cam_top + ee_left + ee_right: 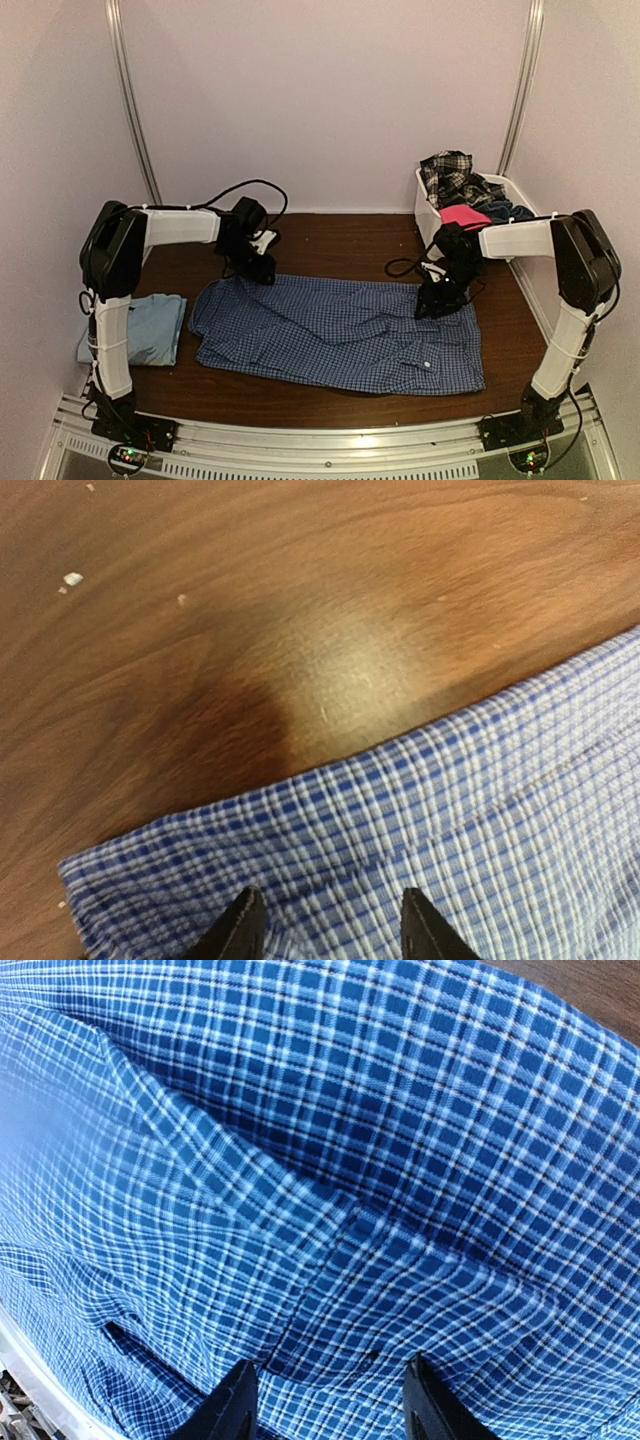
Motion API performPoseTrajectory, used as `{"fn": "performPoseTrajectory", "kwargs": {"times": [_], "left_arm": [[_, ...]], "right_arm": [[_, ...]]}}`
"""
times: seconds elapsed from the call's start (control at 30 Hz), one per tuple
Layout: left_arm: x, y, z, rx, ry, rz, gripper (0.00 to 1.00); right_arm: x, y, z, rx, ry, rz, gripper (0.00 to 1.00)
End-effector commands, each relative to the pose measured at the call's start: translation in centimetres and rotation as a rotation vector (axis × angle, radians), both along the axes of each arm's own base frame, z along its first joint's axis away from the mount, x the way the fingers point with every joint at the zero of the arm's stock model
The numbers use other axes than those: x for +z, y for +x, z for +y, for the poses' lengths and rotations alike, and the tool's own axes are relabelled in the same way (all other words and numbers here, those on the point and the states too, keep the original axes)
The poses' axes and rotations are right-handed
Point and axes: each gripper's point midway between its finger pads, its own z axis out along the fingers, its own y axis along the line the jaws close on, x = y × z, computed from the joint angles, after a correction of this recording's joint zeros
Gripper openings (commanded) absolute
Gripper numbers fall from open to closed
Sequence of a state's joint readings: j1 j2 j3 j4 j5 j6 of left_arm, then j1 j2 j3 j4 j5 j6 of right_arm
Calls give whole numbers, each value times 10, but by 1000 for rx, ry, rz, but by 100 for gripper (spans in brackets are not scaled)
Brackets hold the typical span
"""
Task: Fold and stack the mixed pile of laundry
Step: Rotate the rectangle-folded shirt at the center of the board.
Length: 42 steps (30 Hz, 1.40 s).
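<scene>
Two black fingertips (243,930) fill the bottom of the left wrist view, and they stand apart: the left gripper (325,925) is open at a middling width, with nothing held. Directly under it lies the edge of the blue small-check button shirt (450,820), and just ahead of the tips the cloth ends and bare brown table (250,600) begins, with a few pale specks (73,578) further out.

Over to the right gripper (325,1400). Same story, with fingers parted and nothing pinched. Check fabric (350,1160) covers almost everything in front of it, creased and ridged.

From above, count them. One check shirt (340,335) is spread flat across the middle, with the left gripper (258,268) at its far left corner and the right gripper (435,305) at its far right edge. One light blue T-shirt (150,325) lies folded well outside the left gripper, beside that arm's upright.

One white basket (428,215) sits just beyond the right gripper. It holds one black-white plaid piece (450,172) on top, one hot pink piece (465,215) below it, and dark navy pieces (505,210), though how many of those I cannot tell. The right forearm crosses in front of the basket's near side and hides part of its load.
</scene>
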<state>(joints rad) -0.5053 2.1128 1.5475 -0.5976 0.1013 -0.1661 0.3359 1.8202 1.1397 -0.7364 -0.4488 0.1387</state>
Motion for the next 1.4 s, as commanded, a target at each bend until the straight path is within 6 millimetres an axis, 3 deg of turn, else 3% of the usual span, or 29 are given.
{"fn": "performPoseTrajectory", "kwargs": {"times": [0.0, 0.1, 0.23, 0.47, 0.73, 0.9, 1.03, 1.17, 1.27, 1.37], "left_arm": [[54, -6, 7, 7, -49, -76, 51], [62, -13, 22, 52, -69, -64, 53], [56, -10, 43, 166, -133, -15, 53], [37, 0, 53, 304, -250, 60, 52], [7, 20, 51, 361, -282, 92, 51], [-17, 44, 58, 396, -258, 96, 41], [-23, 69, 51, 358, -274, 52, 30], [-31, 96, 40, 321, -274, 37, 30], [-13, 122, 39, 307, -235, -13, 41], [43, 137, 39, 278, -221, -101, 50]], "right_arm": [[6, -11, 1, 24, 18, 17, 51], [27, 0, 5, 28, 33, -34, 52], [44, 15, 12, 22, 56, -74, 51], [48, 19, 19, 16, 96, -76, 51], [26, 5, 12, 16, 68, -34, 51], [17, -2, 6, 26, 38, -20, 51], [-5, -15, -6, 41, -27, 32, 51], [-18, -38, 3, 53, 18, 117, 51], [-9, -58, 38, 118, 119, 141, 51], [20, -74, 75, 206, 274, 156, 51]]}}
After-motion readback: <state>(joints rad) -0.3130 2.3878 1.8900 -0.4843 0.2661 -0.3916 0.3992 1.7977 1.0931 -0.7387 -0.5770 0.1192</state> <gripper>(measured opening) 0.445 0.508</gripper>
